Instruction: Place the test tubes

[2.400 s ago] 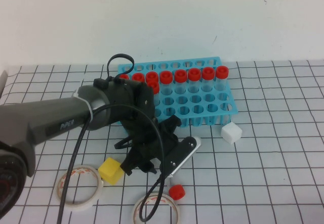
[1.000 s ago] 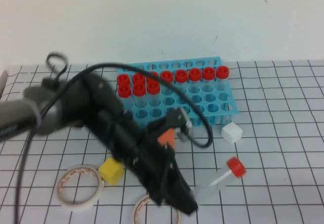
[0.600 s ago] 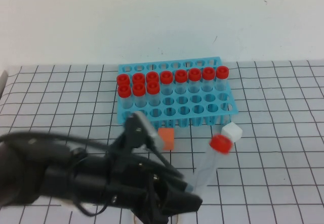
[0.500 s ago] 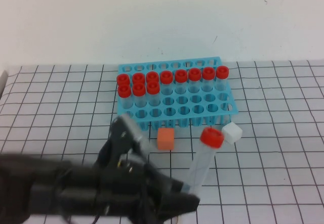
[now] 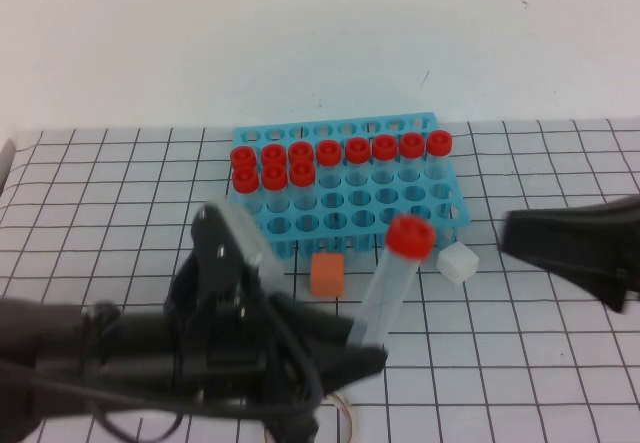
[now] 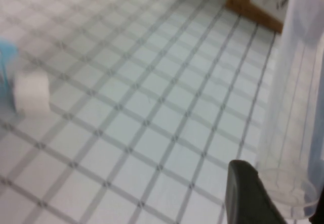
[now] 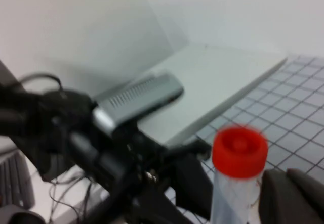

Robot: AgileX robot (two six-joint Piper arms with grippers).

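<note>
- The left gripper (image 5: 366, 349) is sitting at the near edge of the table, left of centre. Its fingers (image 6: 247, 192) are clamping the closed bottom end of one test tube (image 5: 388, 288).
- The test tube is showing a clear, colourless wall and one red screw cap (image 5: 410, 235). It is tilting, cap end uppermost, leaning away from the robot and slightly to the right. Its cap is lying in line with the near edge of the rack, between the orange cube and the white cube.
- In the left wrist view, the gridded table (image 6: 152, 97) is showing through the tube wall (image 6: 298, 107).
- One tape ring (image 5: 347, 419) is partly showing at the near edge, under the left arm.
- One orange cube (image 5: 327, 275) is lying just left of the tube. One white cube (image 5: 457, 263) is lying just right of it, near the rack's right corner.
- The right gripper (image 5: 506, 235) is hovering over the right side of the table, level with the white cube and apart from the tube. Its jaws are standing closed on nothing.
- One blue rack (image 5: 400, 208) is standing at the far centre. Eleven red-capped tubes are standing upright in it: eight along the back filled row (image 5: 357, 149) and three in the next row (image 5: 274, 176) at the left end.
</note>
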